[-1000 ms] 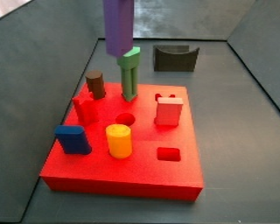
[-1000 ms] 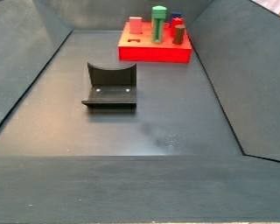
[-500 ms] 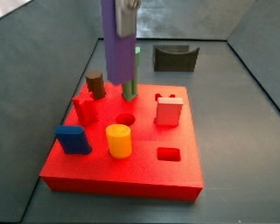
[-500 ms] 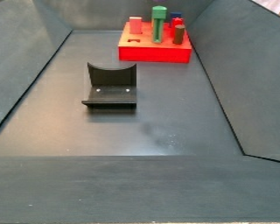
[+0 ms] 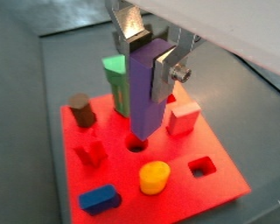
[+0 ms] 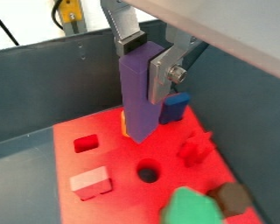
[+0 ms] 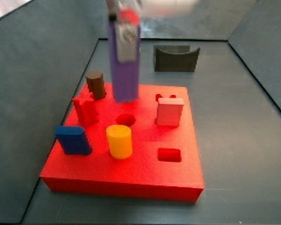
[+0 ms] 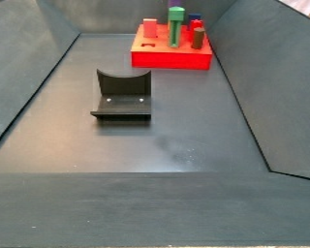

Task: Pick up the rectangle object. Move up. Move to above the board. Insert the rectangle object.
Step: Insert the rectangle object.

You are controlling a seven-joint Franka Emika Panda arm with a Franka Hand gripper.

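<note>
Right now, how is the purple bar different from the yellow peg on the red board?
The purple bar is long, slim and square-edged; the yellow peg is short and round. The bar hangs clamped in the tool above the red board, while the peg stands seated in the board, untouched. Both stand upright.

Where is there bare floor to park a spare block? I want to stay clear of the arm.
The widest bare floor is the near stretch in front of the fixture. It is crowded on the board, where pegs stand close and the hand holds the rectangle object just above it.
</note>
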